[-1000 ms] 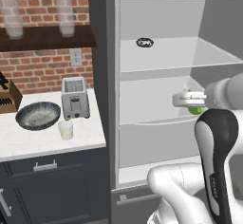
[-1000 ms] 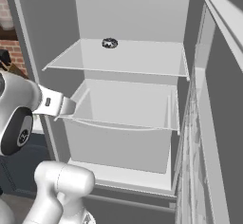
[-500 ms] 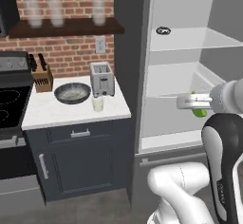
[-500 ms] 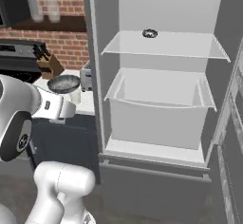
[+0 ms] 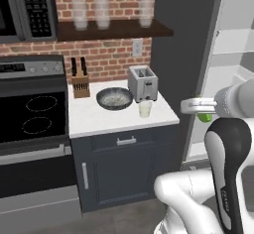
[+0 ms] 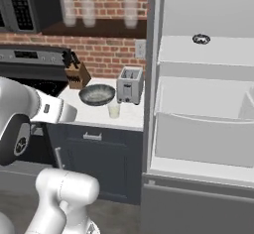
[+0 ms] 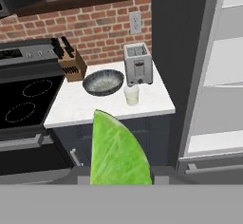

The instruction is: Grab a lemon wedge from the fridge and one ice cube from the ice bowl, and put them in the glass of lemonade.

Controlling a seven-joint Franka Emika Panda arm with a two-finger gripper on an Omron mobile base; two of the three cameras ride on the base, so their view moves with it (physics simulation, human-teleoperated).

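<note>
Tool (image 5: 201,110): closed on lemon wedge (image 7: 118,154), just out of the fridge (image 6: 208,109).
Glass of lemonade (image 5: 144,109): desk's front right, beside ice bowl (image 5: 114,98).
Left: drop wedge; fetch ice.

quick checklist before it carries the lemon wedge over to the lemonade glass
1. Lemon wedge in the gripper: ok, green wedge sits right at the hand.
2. Gripper shut on the wedge: ok.
3. Glass of lemonade upright on the counter: ok, standing in front of the toaster.
4. Space above the glass free: ok.
5. Ice bowl within the same counter stretch: ok, beside the glass.
6. Fridge door closed: not ok, it stands open.
</note>
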